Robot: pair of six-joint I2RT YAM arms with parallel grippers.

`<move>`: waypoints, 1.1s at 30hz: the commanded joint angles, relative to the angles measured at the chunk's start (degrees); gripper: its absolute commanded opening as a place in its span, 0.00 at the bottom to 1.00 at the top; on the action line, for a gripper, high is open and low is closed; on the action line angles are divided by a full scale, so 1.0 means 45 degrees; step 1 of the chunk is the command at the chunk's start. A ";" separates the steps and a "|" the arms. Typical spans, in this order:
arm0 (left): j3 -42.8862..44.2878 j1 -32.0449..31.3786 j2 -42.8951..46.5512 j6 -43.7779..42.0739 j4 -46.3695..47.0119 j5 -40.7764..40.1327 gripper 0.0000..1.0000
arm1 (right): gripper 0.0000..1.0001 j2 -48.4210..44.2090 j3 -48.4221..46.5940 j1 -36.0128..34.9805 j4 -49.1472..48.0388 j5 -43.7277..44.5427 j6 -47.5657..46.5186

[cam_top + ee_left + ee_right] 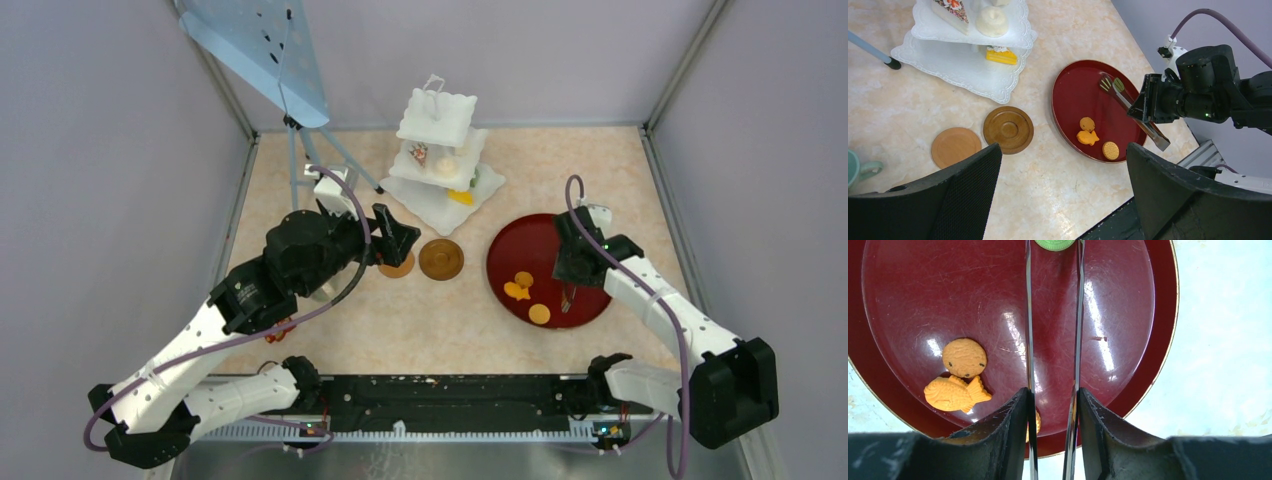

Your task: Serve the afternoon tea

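My right gripper (1053,395) is shut on the long metal tongs (1077,315) above the dark-red tray (1128,340). The tongs' tips are open around a green round sweet (1055,244) at the top edge. An orange fish (955,392) and an orange disc (964,357) lie on the tray; another disc (1036,423) is half hidden by my finger. My left gripper (1063,148) is open and empty above the table, near a light wooden coaster (955,146). The teal cup (855,167) shows at the left edge. A yellow wedge (1001,56) sits on the white tiered stand (948,70). The cream mug is out of view.
A dark wooden saucer (441,259) lies between the coaster (397,265) and the tray (520,250). The tiered stand (440,160) is at the back centre. A blue panel on a tripod (265,50) stands back left. Grey walls enclose the table.
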State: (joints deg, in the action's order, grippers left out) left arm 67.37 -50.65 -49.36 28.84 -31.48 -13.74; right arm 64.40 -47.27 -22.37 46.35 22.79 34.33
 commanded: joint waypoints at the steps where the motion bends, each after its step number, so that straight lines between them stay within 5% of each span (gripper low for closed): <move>1: -0.0020 0.0026 0.0170 0.0105 0.0544 0.0007 0.99 | 0.36 0.0005 -0.0681 0.0086 0.0013 -0.0098 -0.0291; 33: 0.0189 0.0026 0.0227 -0.0031 0.0432 -0.0360 0.99 | 0.27 -0.1578 -0.1058 0.0077 0.0145 -0.1833 -0.1138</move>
State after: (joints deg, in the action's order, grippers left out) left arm 67.29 -50.65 -47.90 28.82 -31.51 -15.70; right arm 59.96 -48.56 -22.33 48.01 15.92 30.96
